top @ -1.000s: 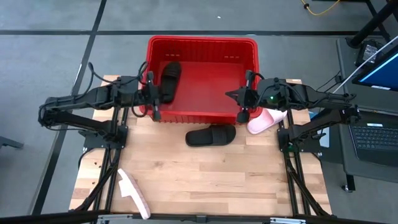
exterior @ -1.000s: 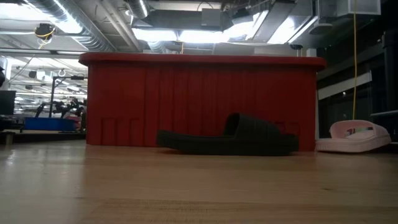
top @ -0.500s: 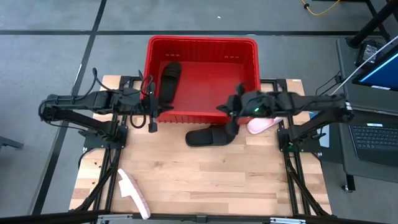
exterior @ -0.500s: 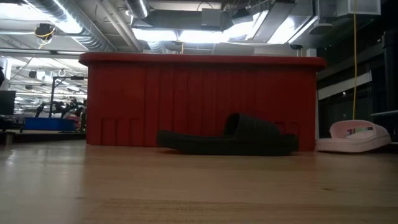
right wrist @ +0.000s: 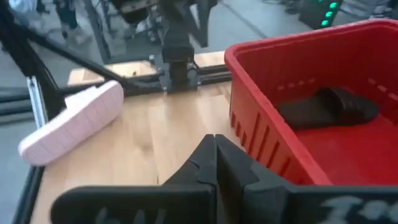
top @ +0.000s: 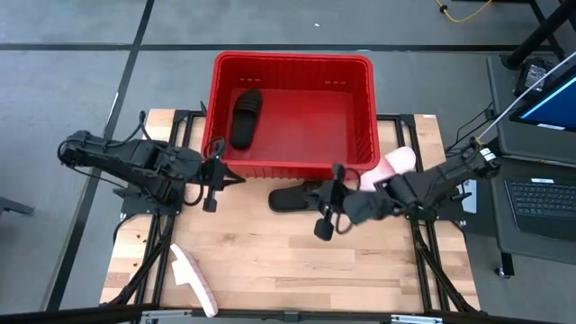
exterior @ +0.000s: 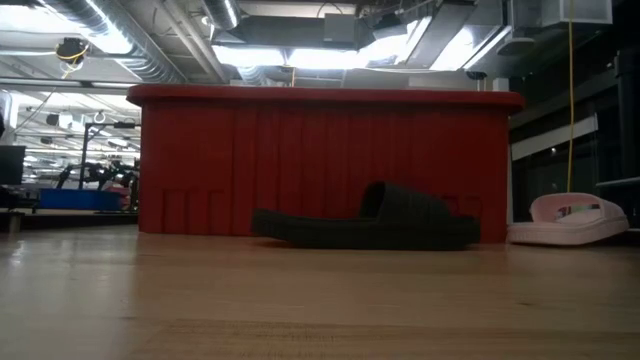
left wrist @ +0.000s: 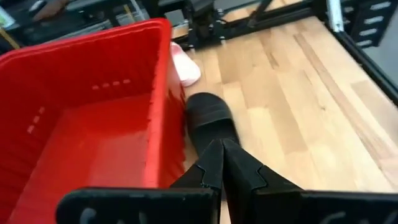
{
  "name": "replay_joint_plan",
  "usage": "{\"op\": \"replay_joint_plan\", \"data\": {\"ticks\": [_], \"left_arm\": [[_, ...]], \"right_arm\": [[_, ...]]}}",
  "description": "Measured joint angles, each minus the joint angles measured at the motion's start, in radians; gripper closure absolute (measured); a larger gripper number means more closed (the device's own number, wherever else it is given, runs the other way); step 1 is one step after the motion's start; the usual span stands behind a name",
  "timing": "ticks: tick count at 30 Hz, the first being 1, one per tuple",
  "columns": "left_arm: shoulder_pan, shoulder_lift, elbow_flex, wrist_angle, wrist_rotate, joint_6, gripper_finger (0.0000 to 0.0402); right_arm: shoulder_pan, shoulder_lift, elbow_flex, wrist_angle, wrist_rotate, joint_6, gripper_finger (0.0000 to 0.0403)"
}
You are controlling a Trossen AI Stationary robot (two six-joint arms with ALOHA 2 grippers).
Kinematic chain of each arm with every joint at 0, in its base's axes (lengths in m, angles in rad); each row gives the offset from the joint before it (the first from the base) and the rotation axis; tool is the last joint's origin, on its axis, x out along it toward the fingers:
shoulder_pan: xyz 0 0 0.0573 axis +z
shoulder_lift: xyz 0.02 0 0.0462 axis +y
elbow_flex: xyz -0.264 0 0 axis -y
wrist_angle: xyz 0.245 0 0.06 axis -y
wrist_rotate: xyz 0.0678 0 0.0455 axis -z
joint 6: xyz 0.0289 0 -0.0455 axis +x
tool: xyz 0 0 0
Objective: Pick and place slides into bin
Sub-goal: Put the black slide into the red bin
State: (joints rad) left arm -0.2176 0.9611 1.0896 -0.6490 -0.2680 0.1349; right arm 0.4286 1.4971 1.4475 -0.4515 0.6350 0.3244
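The red bin stands at the table's far middle with one black slide lying inside by its left wall. The other black slide lies on the table just in front of the bin's near wall. One pink slide rests by the bin's near right corner, and another pink slide lies near the table's near left corner. My left gripper is shut and empty, left of the black slide on the table. My right gripper is shut and empty at that slide's right end.
Bare wooden table spreads in front of the bin toward the near edge. The arms' dark frames run along the table's left and right sides. A laptop sits off the table to the right.
My left gripper has drawn back from the bin's near left corner toward the table's near edge. My right gripper has swung from above the bin's near right corner toward the near edge and the left, ending beside the black slide on the table. The slides have not moved.
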Motion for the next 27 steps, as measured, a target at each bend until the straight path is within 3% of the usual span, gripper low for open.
{"op": "replay_joint_plan", "data": {"ticks": [7,15,21,27], "left_arm": [[-0.074,-0.001,-0.01,0.019,-0.003,-0.026,0.0401],[-0.104,-0.013,-0.19,0.23,-0.008,-0.064,0.0401],[-0.104,-0.014,-0.316,0.39,0.002,-0.169,0.04],[-0.102,-0.015,-0.364,0.537,0.0,-0.175,0.0399]], "right_arm": [[0.094,0.0,0.0,-0.031,0.054,0.135,0.04],[0.132,0.023,0.0,-0.384,0.082,0.497,0.04],[0.181,0.028,0.0,-0.544,0.082,0.757,0.04],[0.214,0.028,-0.048,-0.522,0.142,0.851,0.04]]}}
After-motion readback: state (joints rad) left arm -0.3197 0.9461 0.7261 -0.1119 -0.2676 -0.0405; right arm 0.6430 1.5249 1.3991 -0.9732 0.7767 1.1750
